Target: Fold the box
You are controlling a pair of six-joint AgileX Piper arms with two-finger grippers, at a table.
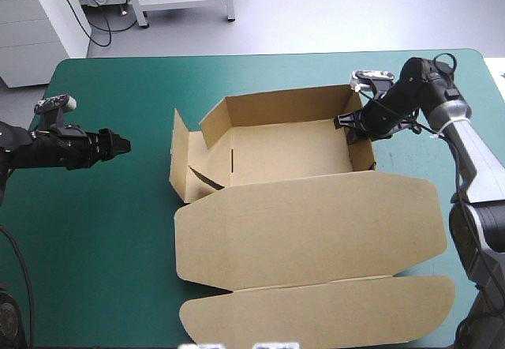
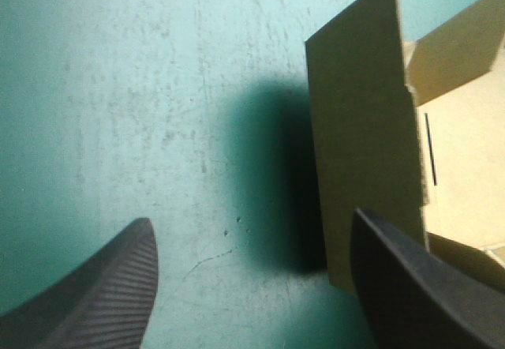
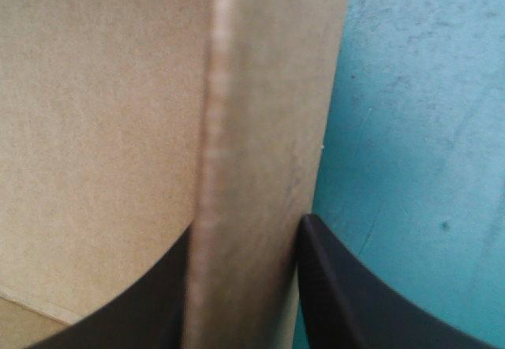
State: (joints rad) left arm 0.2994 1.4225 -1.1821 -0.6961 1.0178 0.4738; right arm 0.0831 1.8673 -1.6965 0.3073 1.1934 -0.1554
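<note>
Right gripper (image 1: 354, 130), right of centre in the high view, is clamped on the right wall (image 1: 364, 156) of the box (image 1: 284, 153). Its wrist view shows the board's edge pinched between the black fingers (image 3: 347, 294), one inside the tray and one out over the teal-green cover (image 3: 418, 128). I judge the grip is there to move and fold that wall while the other end waits.

Nearest the camera, across the lower half of the high view, the lid (image 1: 316, 215) lies flat and open, leaving the tray clear to reach. Beyond it the tray sits at the frame's centre. Its left flap (image 1: 180, 159) stands loose and leans outward, not yet tucked. The left gripper (image 1: 118, 145), at the frame's left, has its fingers apart and points at that flap. In the high view it is clear of the board, probably lined up to push or take the flap. Farthest off, at upper centre, the far wall (image 1: 276, 106) is raised.
</note>
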